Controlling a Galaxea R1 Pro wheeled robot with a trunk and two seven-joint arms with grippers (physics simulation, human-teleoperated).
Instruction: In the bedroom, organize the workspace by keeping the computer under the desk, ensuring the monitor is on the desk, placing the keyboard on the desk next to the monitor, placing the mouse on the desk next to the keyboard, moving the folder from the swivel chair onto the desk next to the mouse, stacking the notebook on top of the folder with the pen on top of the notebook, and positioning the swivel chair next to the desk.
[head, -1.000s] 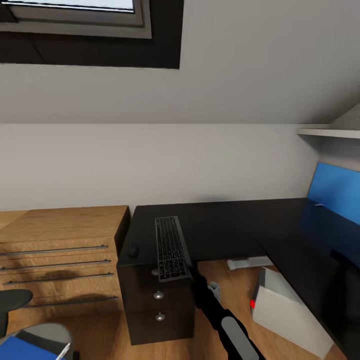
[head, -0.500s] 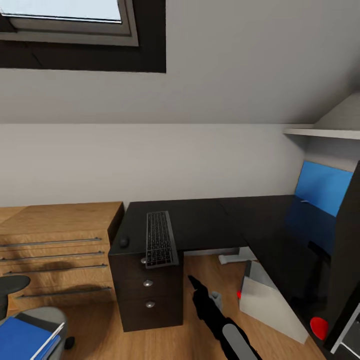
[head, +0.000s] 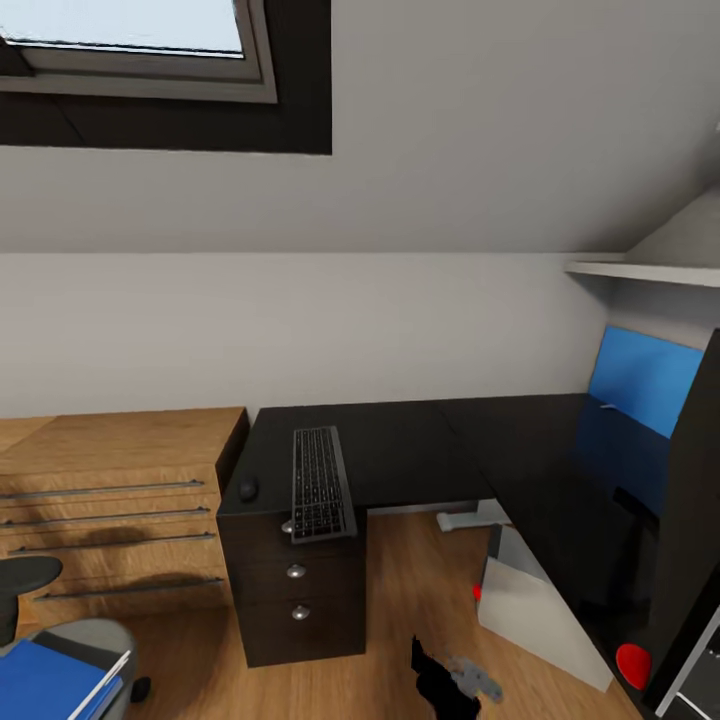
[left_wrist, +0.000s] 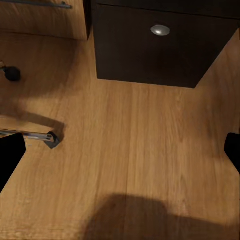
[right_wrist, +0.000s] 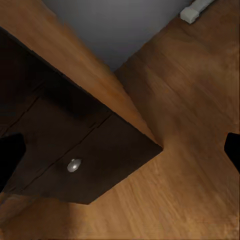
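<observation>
The black L-shaped desk (head: 420, 440) stands against the far wall. On its left end lies the keyboard (head: 320, 483), its near end overhanging the front edge, with the small dark mouse (head: 248, 490) just left of it. The grey computer (head: 540, 610) stands tilted on the floor beneath the desk corner. At the right edge rises the black monitor (head: 695, 530). At the lower left is the swivel chair (head: 85, 635), with the blue folder (head: 45, 685) on its seat. My right arm (head: 445, 685) hangs low. The left gripper (left_wrist: 120, 155) and the right gripper (right_wrist: 120, 150) are both open and empty over the floor.
A light-wood drawer unit (head: 110, 500) adjoins the desk's left end. The black drawer unit (head: 300, 590) sits under the keyboard; its knob (left_wrist: 160, 30) and the chair's chrome leg (left_wrist: 30, 135) are near my left gripper. A blue wall panel (head: 640, 375) and shelf (head: 650, 270) are at the right.
The camera has pulled back and turned, bringing the monitor into view. My right arm has dropped from near the keyboard toward the picture's lower edge.
</observation>
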